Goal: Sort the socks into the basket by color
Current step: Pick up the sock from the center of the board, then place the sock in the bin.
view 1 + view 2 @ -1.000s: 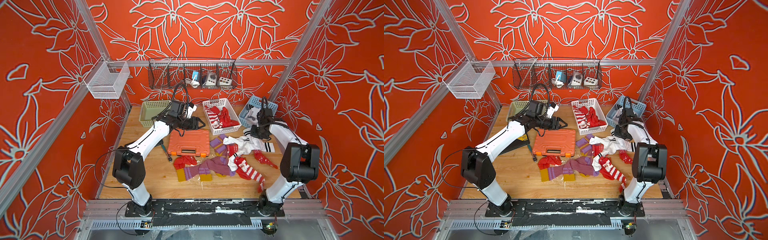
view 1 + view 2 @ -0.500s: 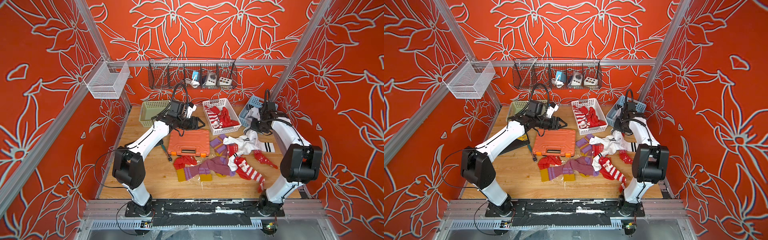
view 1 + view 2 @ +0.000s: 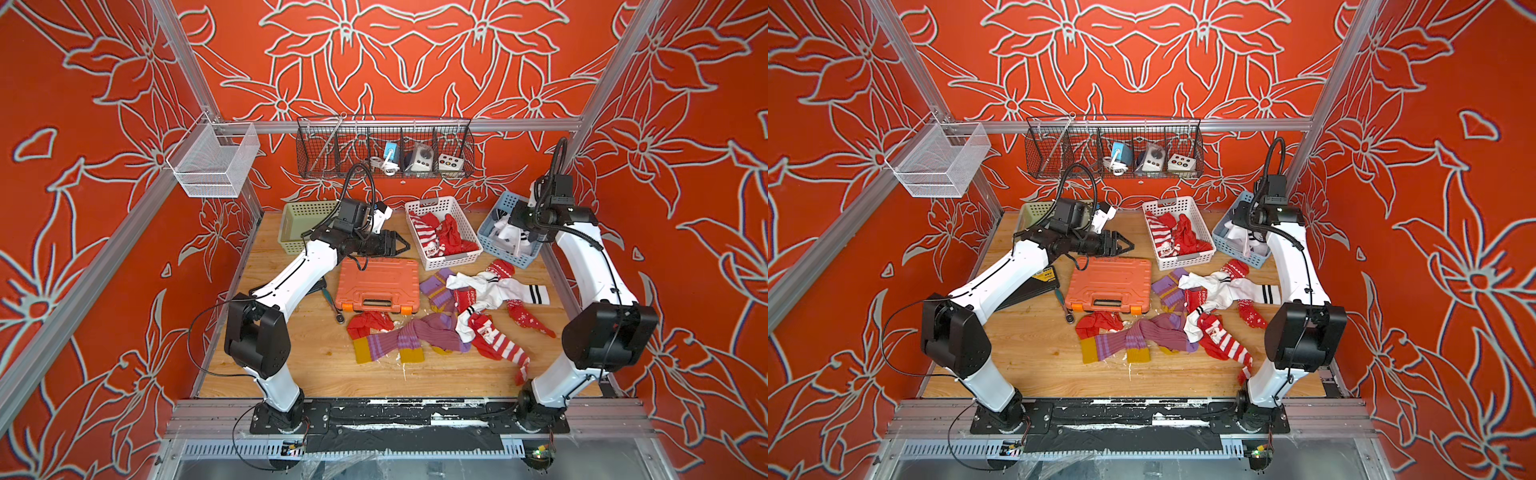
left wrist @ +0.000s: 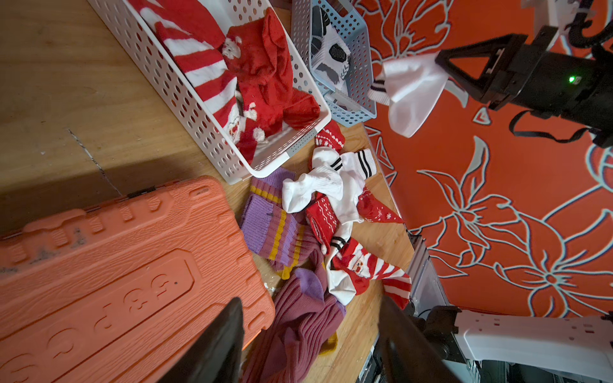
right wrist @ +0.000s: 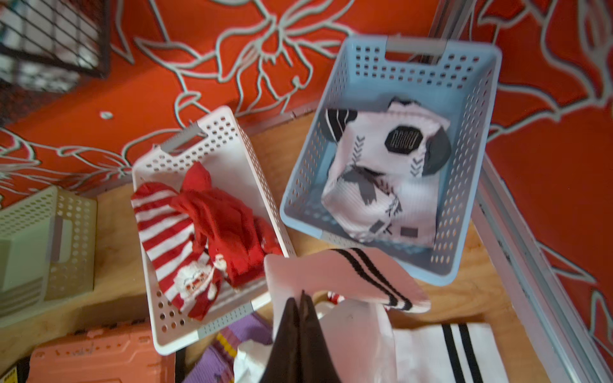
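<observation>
right gripper [image 5: 300, 296] pinches white sock [image 5: 345, 275]; case [image 4: 116, 265] reads 53pcs

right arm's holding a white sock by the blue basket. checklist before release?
1. right gripper shut on white striped sock: ok.
2. whole sock hanging inside blue basket rim: cannot tell.
3. blue basket holds only white socks: ok.
4. left gripper open, empty, well away from the right arm: ok.
5. loose socks all sorted: not ok, a mixed pile remains.
</observation>
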Tool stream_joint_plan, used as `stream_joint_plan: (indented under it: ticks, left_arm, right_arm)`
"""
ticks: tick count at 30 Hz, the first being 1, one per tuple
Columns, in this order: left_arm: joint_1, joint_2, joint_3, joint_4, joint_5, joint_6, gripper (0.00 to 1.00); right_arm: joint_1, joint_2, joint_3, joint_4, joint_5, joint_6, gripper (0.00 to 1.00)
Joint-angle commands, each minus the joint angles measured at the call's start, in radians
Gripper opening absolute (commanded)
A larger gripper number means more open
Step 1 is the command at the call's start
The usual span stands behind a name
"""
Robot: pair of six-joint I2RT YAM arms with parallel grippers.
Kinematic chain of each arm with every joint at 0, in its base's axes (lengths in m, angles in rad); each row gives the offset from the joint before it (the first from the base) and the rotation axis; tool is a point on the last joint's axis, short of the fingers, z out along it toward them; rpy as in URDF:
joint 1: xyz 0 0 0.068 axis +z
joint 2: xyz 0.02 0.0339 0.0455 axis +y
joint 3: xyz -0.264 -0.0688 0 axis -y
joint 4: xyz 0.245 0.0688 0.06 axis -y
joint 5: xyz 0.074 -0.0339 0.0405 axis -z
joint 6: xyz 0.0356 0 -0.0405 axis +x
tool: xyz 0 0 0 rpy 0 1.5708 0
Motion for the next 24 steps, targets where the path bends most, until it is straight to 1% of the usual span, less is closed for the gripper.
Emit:
stream_joint_plan:
  ticks: [1, 7, 12, 14, 17, 19, 21, 24]
  left_arm:
    - [0.007, -0.006, 0.025, -0.026, 0.006, 0.021, 0.63]
    - [0.008, -0.008, 0.028, -0.046, -0.009, 0.026, 0.63]
    - [0.010, -0.010, 0.039, -0.073, -0.038, 0.035, 0.63]
    - [0.011, -0.012, 0.041, -0.081, -0.047, 0.035, 0.63]
    - [0.010, -0.015, 0.038, -0.097, -0.055, 0.032, 0.63]
    - [0.010, -0.016, 0.035, -0.110, -0.062, 0.031, 0.63]
    - [0.011, -0.015, 0.028, -0.125, -0.077, 0.029, 0.63]
    - [0.017, -0.023, 0.007, -0.132, -0.086, 0.011, 0.63]
  right_arm:
    - [0.002, 0.047, 0.019, 0.127, 0.074, 0.001, 0.00]
    - [-0.023, 0.171, 0.105, 0.265, 0.127, -0.017, 0.00]
    - [-0.048, 0.286, 0.188, 0.317, 0.154, -0.030, 0.00]
    - [-0.060, 0.340, 0.234, 0.288, 0.164, -0.031, 0.00]
    - [-0.077, 0.418, 0.281, 0.251, 0.145, -0.029, 0.00]
    - [-0.085, 0.478, 0.337, 0.187, 0.141, -0.026, 0.00]
    - [-0.095, 0.544, 0.396, 0.112, 0.107, -0.012, 0.00]
    - [-0.105, 0.607, 0.435, 0.040, 0.080, 0.017, 0.00]
